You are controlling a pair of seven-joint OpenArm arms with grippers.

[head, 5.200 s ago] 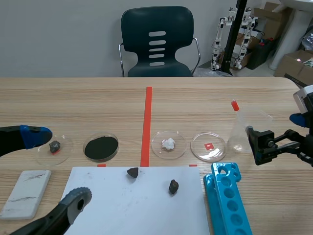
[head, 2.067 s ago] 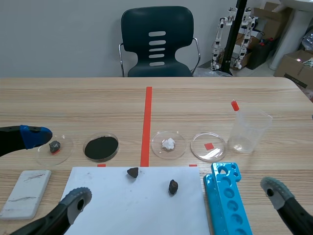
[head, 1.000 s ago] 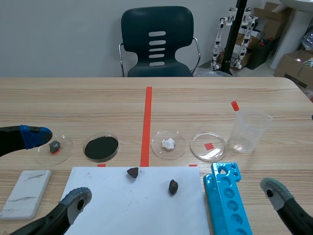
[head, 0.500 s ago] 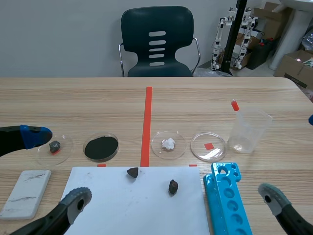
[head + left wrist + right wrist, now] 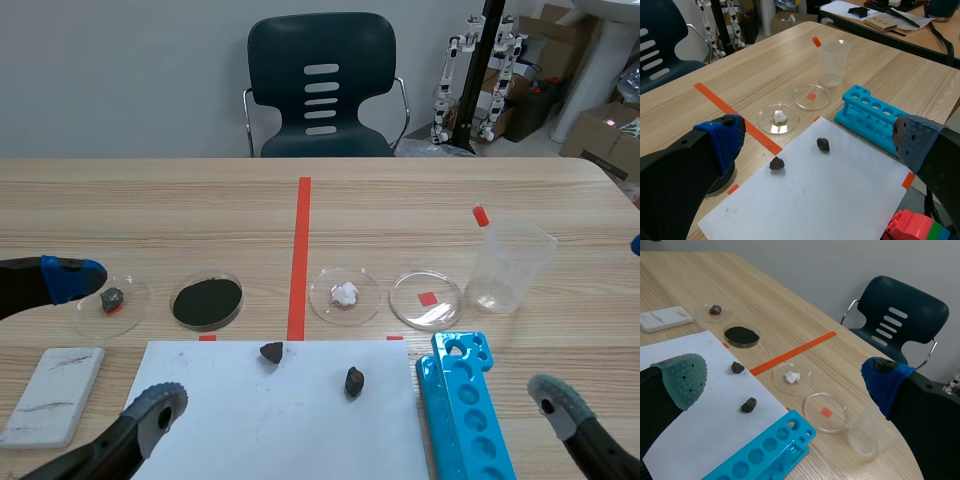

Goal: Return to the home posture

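The left tool [image 5: 817, 144] is wide open and holds nothing. It is held well above the bench at the near left side, by the left edge of the white paper [image 5: 300, 430]. The right tool [image 5: 785, 380] is wide open too, with nothing in it. It is held up high at the near right side, beside the blue rack [image 5: 465, 420].

Two dark stones [image 5: 271, 351] [image 5: 354, 381] lie on the paper, a little apart. Behind the paper is a row of round dishes. One holds a small stone [image 5: 112, 298], one black powder [image 5: 207, 301], one a white lump [image 5: 345, 294], and one a red square [image 5: 427, 298]. A clear cup [image 5: 510, 270] stands behind the rack. A flat white block [image 5: 52, 395] lies left of the paper.
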